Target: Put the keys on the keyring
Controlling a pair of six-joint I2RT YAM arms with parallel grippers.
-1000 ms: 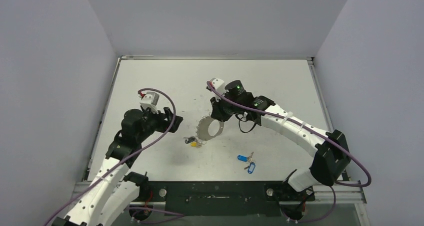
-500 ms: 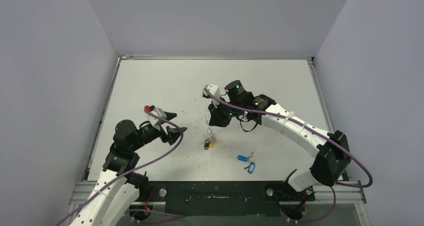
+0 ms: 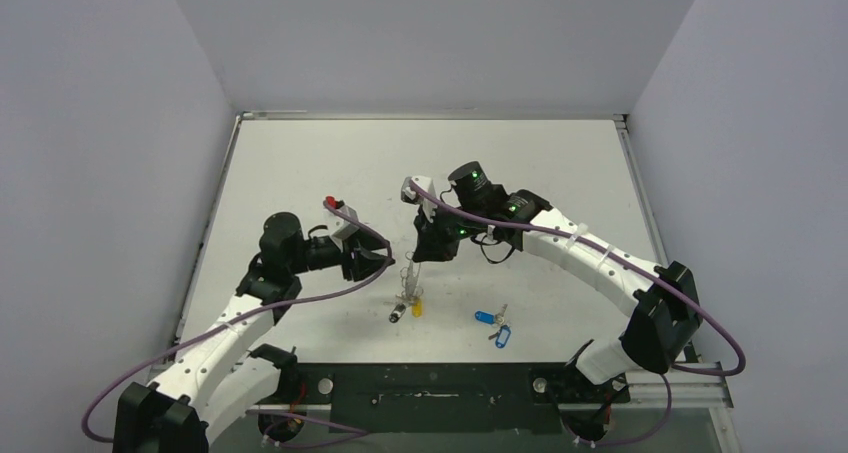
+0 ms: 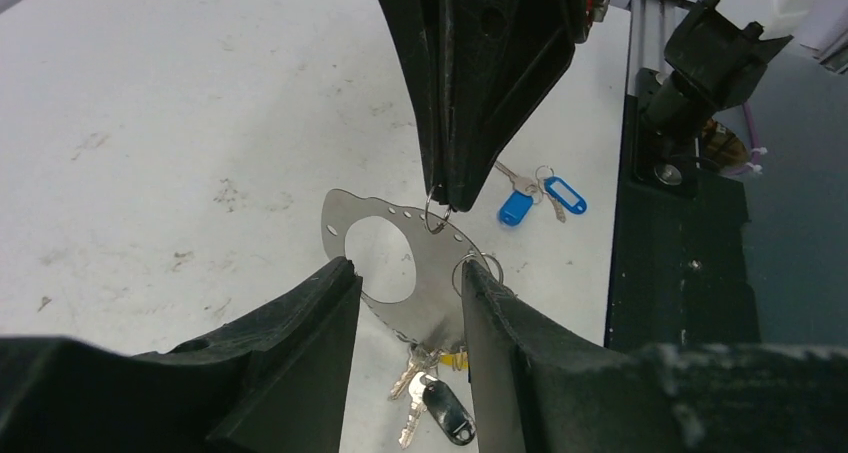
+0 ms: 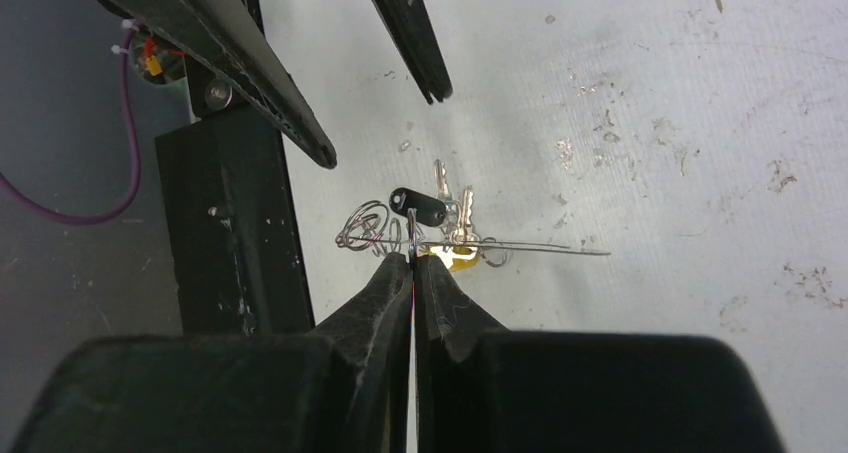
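The keyring [image 4: 432,265] is a flat silvery hoop with small holes round its rim. It hangs upright and shows edge-on in the top view [image 3: 410,278] and the right wrist view [image 5: 545,246]. My right gripper [image 3: 420,253] is shut on a small wire loop at its top [image 5: 413,258]. A black-headed key [image 4: 448,423], a yellow-headed key [image 4: 456,358] and a silver one dangle from its lower edge. My left gripper [image 4: 407,268] is open, both fingers just left of the hoop, not touching it. A blue-headed key [image 3: 484,317] and a blue-tagged key [image 3: 502,337] lie on the table.
The black base rail [image 3: 430,385] runs along the near table edge, just in front of the loose blue keys. Purple cables loop over both arms. Grey walls stand close on the left, right and far sides.
My left arm has swung right until its open fingers are just left of the hoop. My right gripper turned the hoop from flat to hanging edge-on and moved it slightly nearer.
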